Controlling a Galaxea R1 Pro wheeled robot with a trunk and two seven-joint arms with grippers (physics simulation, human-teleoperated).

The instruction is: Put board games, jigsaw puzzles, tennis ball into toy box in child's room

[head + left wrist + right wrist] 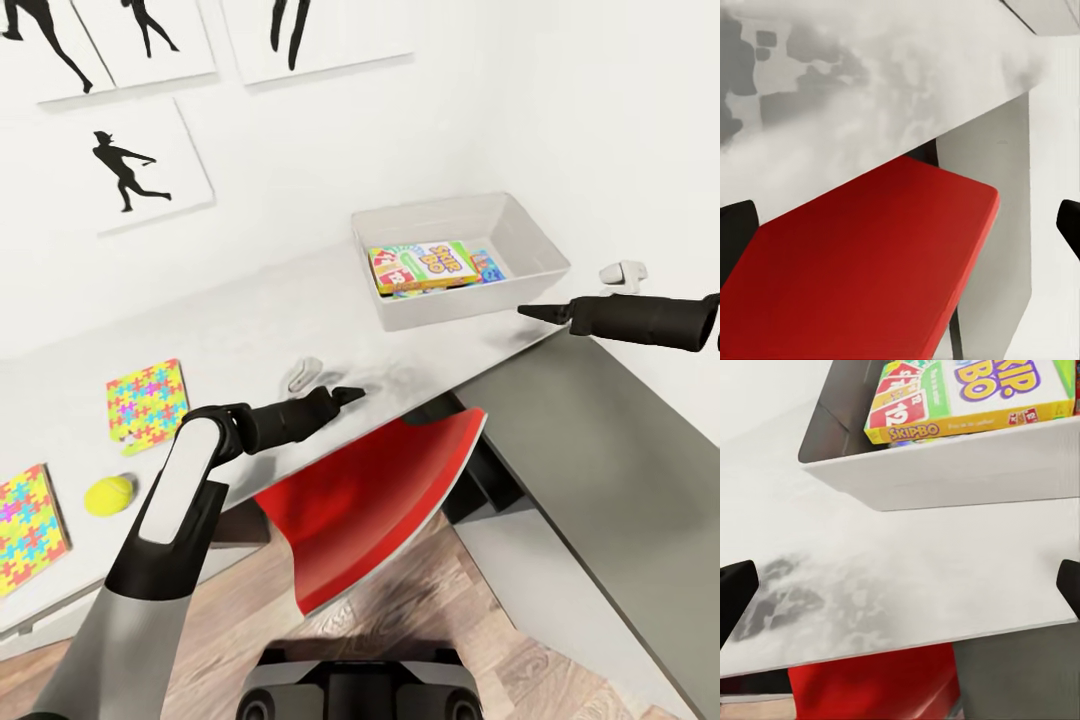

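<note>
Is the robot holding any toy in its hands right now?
No. The left gripper and right gripper are both open and empty, held over the table.

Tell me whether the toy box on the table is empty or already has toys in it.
Not empty. The toy box holds the Skip-Bo game lying flat on top, with a blue box partly showing beside it.

Child's bedroom or playroom in a home. Evidence: white wall hung with black baseball-player silhouette pictures (130, 170); pale desk (250, 330) beneath both grippers, with colourful jigsaw puzzles (147, 403) and a tennis ball (108, 494) beside the left arm. A grey toy box (530, 245) holding a SKIP-BO game (425, 266) sits just ahead of the right gripper (528, 312); red chair (380, 500) and wood-plank floor (450, 620) below.
</note>
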